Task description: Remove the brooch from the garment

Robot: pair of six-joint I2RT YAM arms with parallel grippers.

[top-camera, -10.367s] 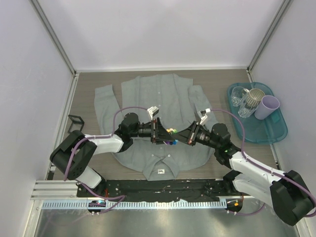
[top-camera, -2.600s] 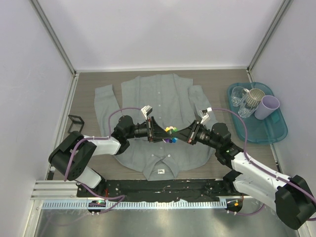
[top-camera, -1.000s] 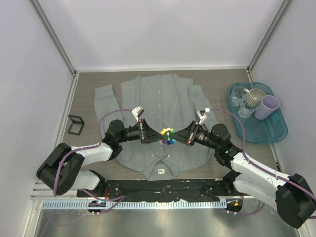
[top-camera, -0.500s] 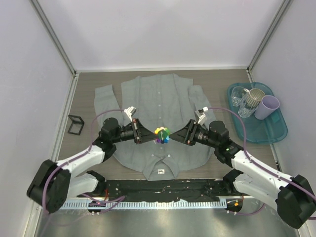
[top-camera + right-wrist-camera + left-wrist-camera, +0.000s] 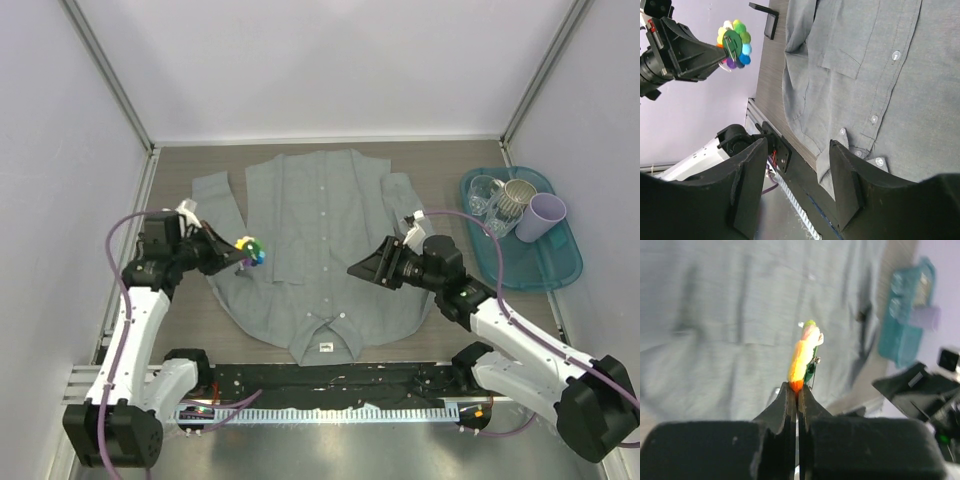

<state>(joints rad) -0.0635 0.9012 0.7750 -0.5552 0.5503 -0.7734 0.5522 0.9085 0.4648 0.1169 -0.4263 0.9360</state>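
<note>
**Brooch lifted clear, set-down to come**

My left gripper point(image 5: 795, 388) was clamped on the rim of the small rainbow-petalled flower brooch point(image 5: 250, 250), holding it in the air over a sleeve of the large grey button-up shirt point(image 5: 320, 225). I judged the removal done, and the next move called only for a clear spot off the cloth. The right gripper point(image 5: 362, 267) hung spread and empty. The teal plastic tray point(image 5: 571, 270) held two clear glasses point(image 5: 484, 192), a ribbed beige cup point(image 5: 518, 198) and a lilac cup point(image 5: 546, 215).

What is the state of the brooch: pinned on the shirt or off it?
Off. The left gripper is shut on the edge of the brooch and holds it in the air, apart from the garment.
</note>
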